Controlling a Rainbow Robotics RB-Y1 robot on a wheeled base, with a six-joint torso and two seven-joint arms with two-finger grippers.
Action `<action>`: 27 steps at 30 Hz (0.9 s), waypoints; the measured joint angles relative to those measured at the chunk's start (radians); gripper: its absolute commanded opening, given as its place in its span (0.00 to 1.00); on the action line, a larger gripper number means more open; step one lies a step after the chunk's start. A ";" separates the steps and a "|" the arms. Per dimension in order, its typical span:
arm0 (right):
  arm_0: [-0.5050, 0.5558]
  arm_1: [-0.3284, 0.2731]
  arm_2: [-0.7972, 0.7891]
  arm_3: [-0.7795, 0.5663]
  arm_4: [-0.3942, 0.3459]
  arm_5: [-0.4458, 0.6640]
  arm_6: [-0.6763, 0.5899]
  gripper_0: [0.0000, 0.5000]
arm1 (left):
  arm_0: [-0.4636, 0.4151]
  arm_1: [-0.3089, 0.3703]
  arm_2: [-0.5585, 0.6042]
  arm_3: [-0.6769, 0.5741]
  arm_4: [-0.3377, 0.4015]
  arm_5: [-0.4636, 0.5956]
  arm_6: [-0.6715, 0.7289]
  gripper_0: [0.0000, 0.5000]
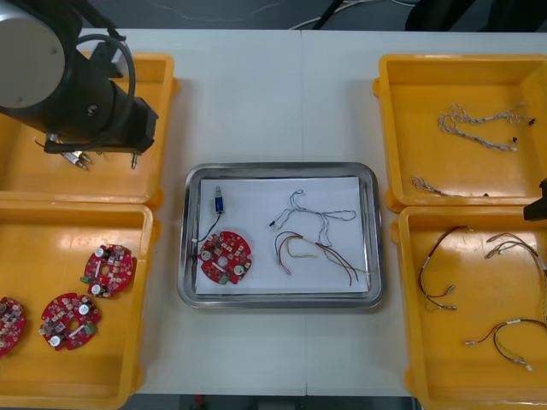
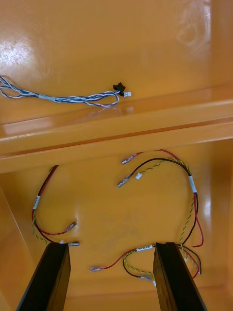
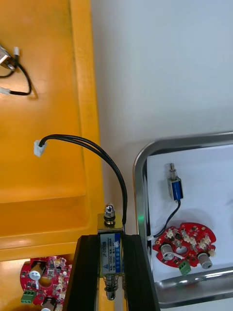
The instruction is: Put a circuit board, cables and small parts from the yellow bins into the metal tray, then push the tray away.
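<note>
Over yellow bins [image 1: 34,175], left tool [image 3: 111,245] pinches a small metal part [image 3: 110,221]; right tool [image 2: 111,245] spread.

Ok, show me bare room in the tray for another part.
Left gripper, over the left bins, grips a small metal part; right gripper hangs over a right bin. Bare: the white strip between circuit board and twisted cable. Crowded: the tray's right half, both cables.
</note>
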 measured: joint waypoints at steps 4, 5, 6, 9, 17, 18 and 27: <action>0.000 0.000 0.000 0.000 0.000 0.000 0.000 1.00 | 0.006 -0.006 -0.033 -0.009 0.002 0.000 0.000 0.00; 0.000 0.000 0.000 0.000 0.000 0.000 0.000 1.00 | 0.008 -0.011 -0.037 -0.011 0.000 0.000 0.000 0.00; 0.000 0.000 0.000 0.000 0.000 0.000 0.000 1.00 | 0.010 -0.017 -0.041 -0.014 -0.004 0.000 0.000 0.00; 0.000 0.000 0.000 0.000 -0.001 0.000 0.000 1.00 | 0.016 -0.043 -0.059 -0.017 -0.036 0.000 0.000 0.00; 0.001 0.000 -0.001 0.000 -0.003 0.000 0.000 1.00 | 0.017 -0.137 -0.144 -0.017 -0.141 0.000 0.001 0.00; 0.001 0.000 -0.001 0.000 -0.004 0.000 0.000 1.00 | 0.017 -0.147 -0.155 -0.017 -0.152 0.000 0.001 0.00; 0.001 -0.001 -0.001 -0.006 -0.007 0.000 0.000 1.00 | 0.020 -0.188 -0.253 -0.017 -0.175 0.000 0.002 0.00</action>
